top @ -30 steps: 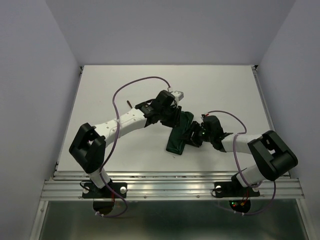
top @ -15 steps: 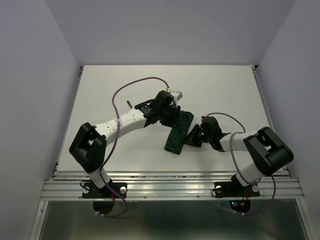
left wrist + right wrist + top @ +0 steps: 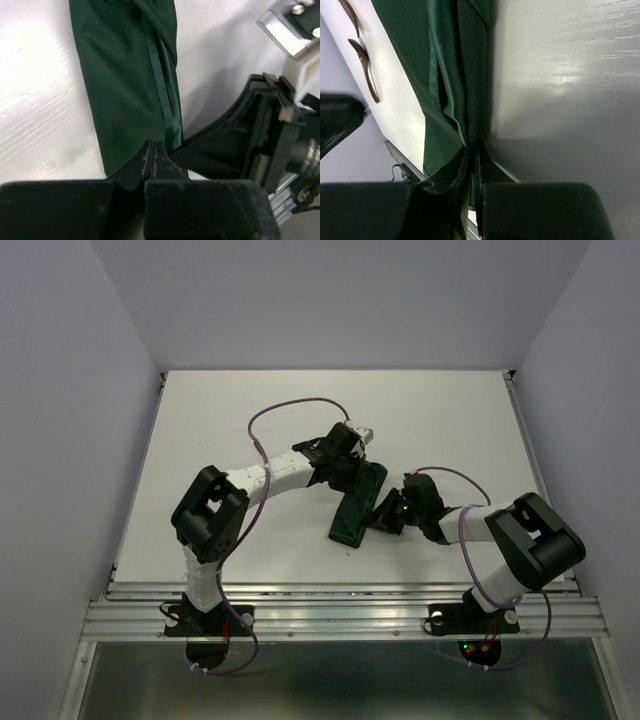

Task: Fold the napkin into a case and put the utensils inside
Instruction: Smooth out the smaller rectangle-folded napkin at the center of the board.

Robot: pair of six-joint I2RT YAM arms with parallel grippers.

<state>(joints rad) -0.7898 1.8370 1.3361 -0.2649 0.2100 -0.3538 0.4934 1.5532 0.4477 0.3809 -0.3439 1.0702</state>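
Roughly mid-table (image 3: pixel 450 420): the napkin (image 3: pixel 356 508), dark green, is folded into a long narrow strip. It lies flat and slanted, far end toward the right, near end toward the left. The left gripper (image 3: pixel 352 468) is above the strip's far end. The right gripper (image 3: pixel 383 517) sits against its right long edge, toward the lower half. The arms reach in from opposite sides, and the two grippers are near each other with the cloth between them.

Left wrist view: fingers (image 3: pixel 132 172) pressed fully together, no gap. The tips are in the air above the end of the strip beside a raised hem line. I cannot tell whether any cloth is caught between them. The strip runs straight away from the tips. The right gripper's black body shows just beside the cloth's right edge, a closeness the overhead view gives only coarsely.

Right wrist view: fingers (image 3: pixel 492 172) drawn narrow, only a thin slit. The layered folded edge of the napkin runs down into that slit and is pinched there. Several layers and a hem band show here; overhead they read as one flat dark shape.

Only the right wrist view shows the utensils (image 3: pixel 365 70): two slim brown wooden pieces on bare table beyond the napkin's other long side, apart from it and outside the cloth. I cannot tell which is the spoon and which the fork. Overhead I cannot pick them out.
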